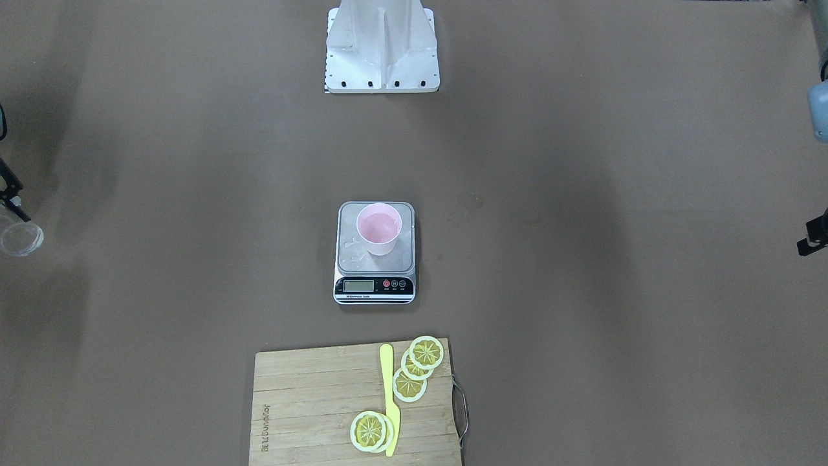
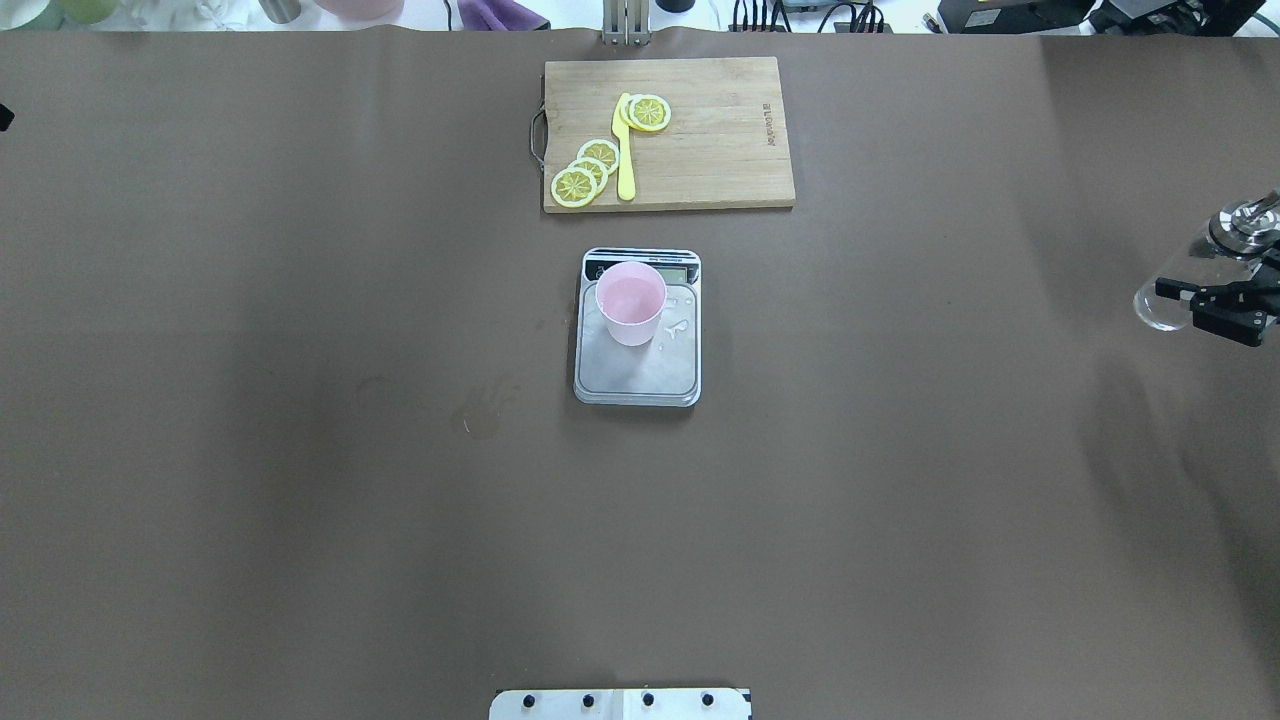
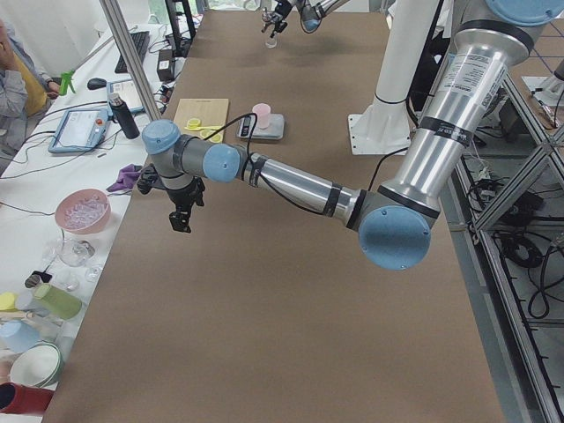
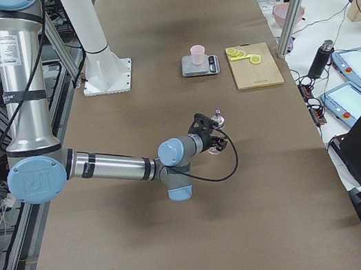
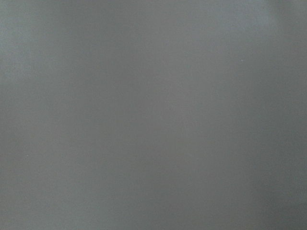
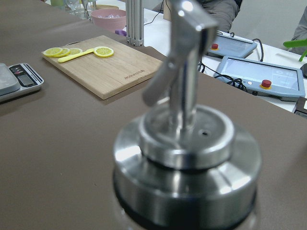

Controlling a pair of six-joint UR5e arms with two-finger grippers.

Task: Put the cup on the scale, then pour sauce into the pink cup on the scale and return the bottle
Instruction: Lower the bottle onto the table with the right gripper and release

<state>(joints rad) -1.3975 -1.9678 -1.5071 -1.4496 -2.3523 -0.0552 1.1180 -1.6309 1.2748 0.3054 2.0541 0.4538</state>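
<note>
Bearings are taken from the scale (image 2: 637, 345) in the overhead view, with 12 o'clock pointing away from the robot. Far out toward 10 o'clock, at the left end of the table (image 2: 300, 470), the left gripper (image 3: 180, 226) hangs fingers-down above the brown surface. Only a sliver of it shows overhead and its wrist camera gives plain table, so how far its fingers stand apart cannot be told. Between it and the scale is a broad run of bare brown top, with one faint smudge (image 2: 487, 405) at 8 o'clock. The scale sits mid-table, its display strip on the 12 o'clock side. The cup (image 2: 631, 305) stands upright on the steel platform, near the middle and a touch toward 11, inside all the platform edges. Pale wet-looking streaks (image 2: 679, 328) lie on the platform just beside the cup at 3 o'clock. The board (image 2: 700, 130) is at 12 o'clock, near the scale but apart from it and close to the far table edge. Lemon slices (image 2: 575, 187) and a yellow knife (image 2: 625, 160) lie on its left half. The robot base (image 2: 620, 703) is at 6 o'clock, well apart. Another broad bare run leads to 3 o'clock, where the right gripper (image 2: 1200, 305) is at the frame edge. Its fingers are clamped either side of the bottle (image 2: 1192, 268), on the glass below the metal cap. The bottle is upright and well apart from the scale. Its base is clear of the table.
</note>
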